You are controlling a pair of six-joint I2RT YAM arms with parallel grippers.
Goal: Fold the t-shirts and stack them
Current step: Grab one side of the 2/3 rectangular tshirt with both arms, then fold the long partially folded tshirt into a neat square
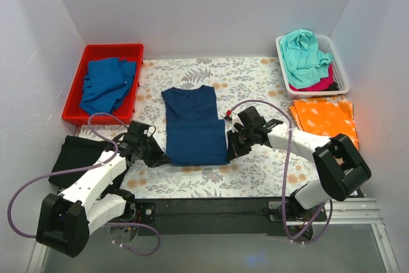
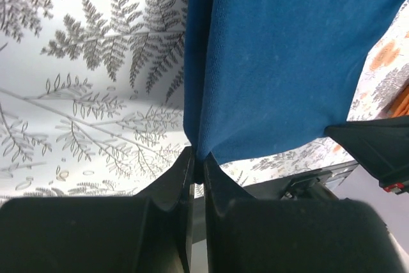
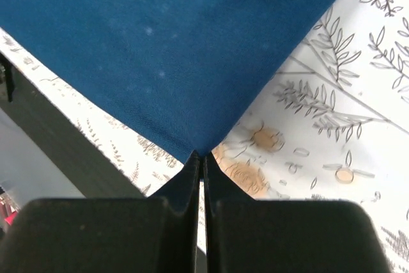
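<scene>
1. The navy blue t-shirt (image 1: 192, 126) lies in the middle of the floral table cover (image 1: 255, 81), with its near end held up off the cover by both grippers. It is folded into a narrow oblong with its neck end toward the cover's far edge and its hem toward the near edge.
2. The left gripper (image 1: 166, 157) sits low over the cover at the shirt's near-left corner. In the left wrist view its fingers (image 2: 172, 183) are drawn almost together, with only a thin slit between them, and they pinch the doubled edge of the navy cloth (image 2: 287, 62) at their tips.
3. The right gripper (image 1: 229, 150) sits low over the cover at the shirt's near-right corner. In the right wrist view its fingers (image 3: 185, 177) are closed tip to tip on the very point of the cloth (image 3: 179, 43), which fans out from them over the cover.
4. A red bin (image 1: 108, 48) stands at the cover's far-left corner and holds crumpled mid-blue shirts (image 1: 105, 84).
5. A white basket (image 1: 342, 68) stands at the cover's far-right corner. A teal shirt (image 1: 303, 52) is heaped on top in it, and a pink shirt (image 1: 319, 84) shows beneath at its near side.
6. An orange shirt (image 1: 323, 116), folded flat, lies on the cover's right edge, just nearer than the basket.
7. A black shirt (image 1: 77, 151) lies beside the cover's near-left edge, partly under the left arm.
</scene>
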